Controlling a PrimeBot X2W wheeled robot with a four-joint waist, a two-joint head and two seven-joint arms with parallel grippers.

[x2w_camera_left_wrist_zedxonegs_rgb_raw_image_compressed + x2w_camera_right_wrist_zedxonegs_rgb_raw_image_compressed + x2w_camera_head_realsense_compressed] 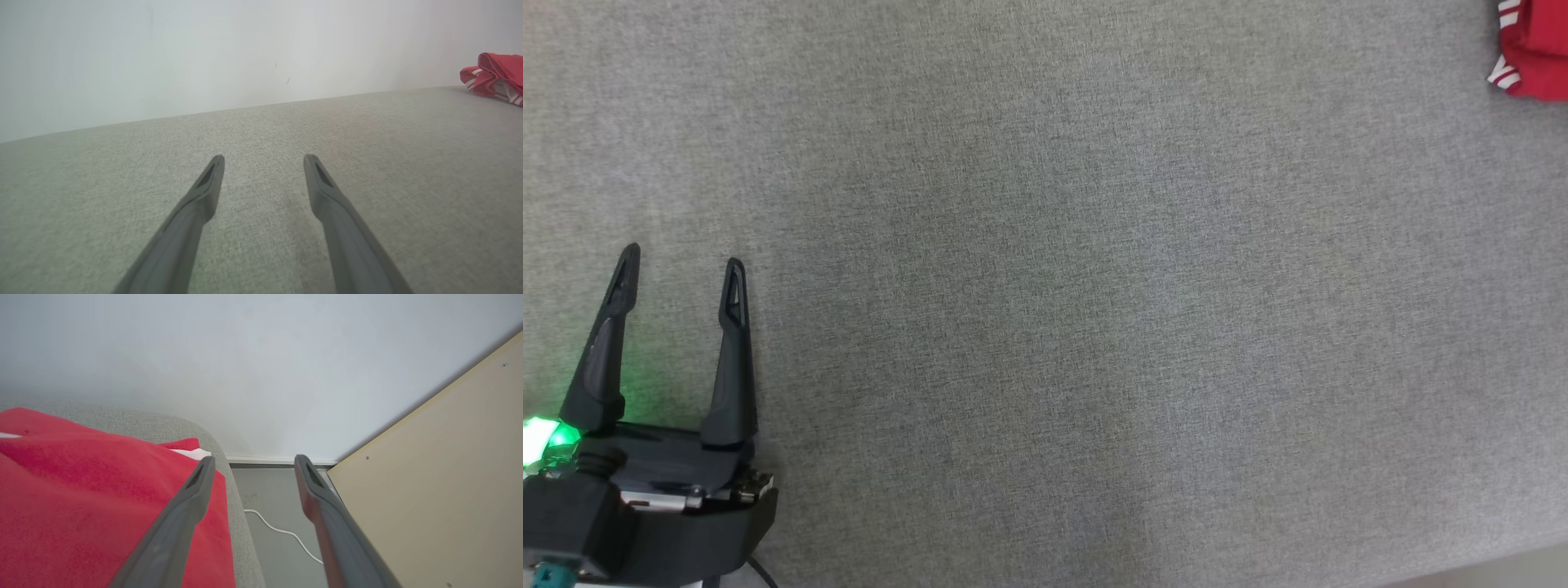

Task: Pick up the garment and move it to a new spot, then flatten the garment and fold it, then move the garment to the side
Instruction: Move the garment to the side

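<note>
The red garment (1535, 49) with white stripes lies folded at the far right corner of the grey fabric surface (1045, 327). The left gripper (683, 256) is at the near left, well apart from it, its 2 dark fingers spread wide with nothing between them, the tips low over the bare cloth.

In the right wrist view the right gripper (254, 457) is astride the edge of the surface, beside the garment. Its 2 fingers are also wide apart and have hold of nothing: one lies over the red cloth, the other is past the rounded edge of the surface, over the floor (278, 490).

Between the 2 grippers the grey surface is broad and flat. A pale wall (204, 53) closes its far edge. Beyond the right edge a white cable (282, 531) runs on the floor, and a beige panel (441, 477) stands close.
</note>
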